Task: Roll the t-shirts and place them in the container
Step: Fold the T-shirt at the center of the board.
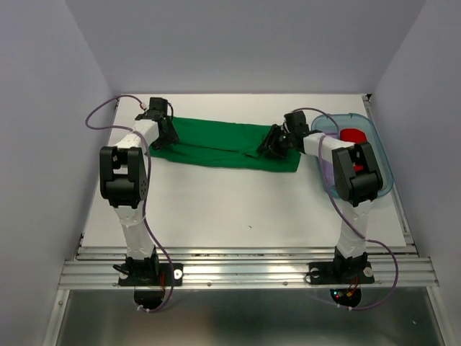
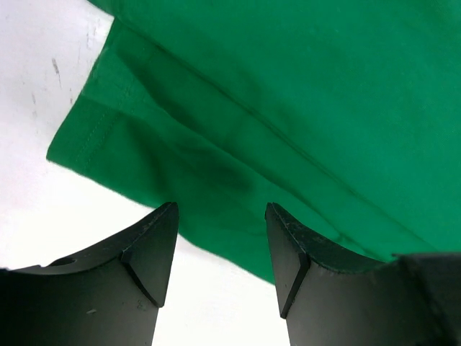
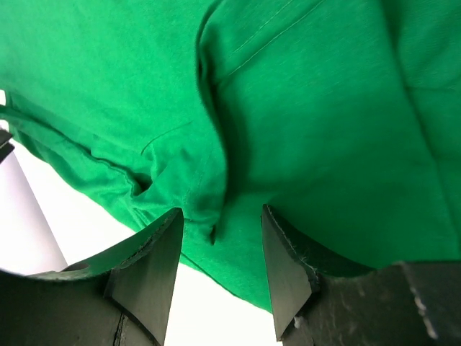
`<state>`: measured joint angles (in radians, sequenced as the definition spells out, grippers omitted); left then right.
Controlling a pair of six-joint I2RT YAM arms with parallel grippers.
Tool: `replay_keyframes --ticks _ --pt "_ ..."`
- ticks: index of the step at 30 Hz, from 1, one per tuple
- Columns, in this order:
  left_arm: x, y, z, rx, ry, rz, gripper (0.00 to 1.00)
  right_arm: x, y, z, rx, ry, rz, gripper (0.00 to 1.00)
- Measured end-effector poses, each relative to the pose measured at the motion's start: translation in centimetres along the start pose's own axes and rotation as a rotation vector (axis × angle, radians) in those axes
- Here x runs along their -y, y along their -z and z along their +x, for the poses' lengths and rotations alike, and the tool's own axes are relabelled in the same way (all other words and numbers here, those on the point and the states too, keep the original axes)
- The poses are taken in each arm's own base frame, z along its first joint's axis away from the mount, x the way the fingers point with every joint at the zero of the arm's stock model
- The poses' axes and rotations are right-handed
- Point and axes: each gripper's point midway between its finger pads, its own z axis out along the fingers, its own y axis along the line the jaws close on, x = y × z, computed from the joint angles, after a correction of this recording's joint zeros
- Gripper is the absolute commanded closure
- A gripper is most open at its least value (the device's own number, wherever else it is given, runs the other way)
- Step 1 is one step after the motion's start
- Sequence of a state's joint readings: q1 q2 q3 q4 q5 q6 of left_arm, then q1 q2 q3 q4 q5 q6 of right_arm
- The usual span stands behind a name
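A bright green t-shirt (image 1: 223,144) lies folded into a long strip across the far part of the white table. My left gripper (image 1: 167,138) hovers over its left end, open, the hem and near edge of the cloth (image 2: 216,130) showing past the fingertips (image 2: 220,209) with nothing gripped. At the right end my right gripper (image 1: 268,148) is open too. Its fingers straddle a crumpled fold at the near edge of the shirt (image 3: 202,180), around the gripper's tip point (image 3: 222,210). A red t-shirt (image 1: 353,135) sits in the bin on the right.
A translucent blue bin (image 1: 380,166) stands at the table's right edge, close beside the right arm. Grey walls enclose the table on the left, back and right. The metal rail (image 1: 245,270) with both arm bases runs along the near edge.
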<state>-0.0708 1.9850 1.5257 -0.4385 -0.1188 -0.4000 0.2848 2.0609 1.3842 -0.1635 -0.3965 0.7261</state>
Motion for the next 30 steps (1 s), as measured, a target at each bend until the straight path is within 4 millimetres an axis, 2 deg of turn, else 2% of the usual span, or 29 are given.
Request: replay_keyframes --ticks 8,11,13,17,20,21,24,25,30 --pt "-1.2 -2.2 -0.4 -0.017 0.024 -0.029 0.41 -0.4 -0.1 0.6 -0.012 0.017 -0.006 0.48" --pt "-1.8 -2.6 -1.1 -0.011 0.041 -0.035 0.48 -0.6 -0.1 0.8 -0.016 0.023 -0.009 0.51" --pt "-2.1 -2.9 -1.5 -0.006 0.049 -0.036 0.55 -0.7 -0.2 1.0 -0.019 0.028 -0.012 0.58" --pt "-2.1 -3.4 -2.1 0.002 0.049 -0.037 0.63 -1.0 -0.2 1.0 -0.022 0.032 -0.018 0.73" --pt "-2.0 -3.8 -2.0 -0.004 0.046 -0.039 0.7 -1.5 -0.1 0.7 -0.017 0.036 -0.031 0.78" --pt "-2.0 -3.9 -1.9 -0.007 0.044 -0.039 0.79 -1.7 -0.1 0.5 -0.015 0.038 -0.036 0.87" --pt "-2.0 -4.1 -1.7 -0.012 0.04 -0.039 0.95 -2.6 -0.2 -0.2 -0.005 0.046 -0.06 0.99" --pt "-2.0 -4.2 -1.7 -0.014 0.04 -0.038 1.0 -2.8 -0.3 -0.4 -0.003 0.046 -0.066 0.99" --pt "-2.0 -4.5 -2.0 -0.013 0.038 -0.039 1.0 -3.8 -0.4 -1.2 0.009 0.051 -0.089 0.99"
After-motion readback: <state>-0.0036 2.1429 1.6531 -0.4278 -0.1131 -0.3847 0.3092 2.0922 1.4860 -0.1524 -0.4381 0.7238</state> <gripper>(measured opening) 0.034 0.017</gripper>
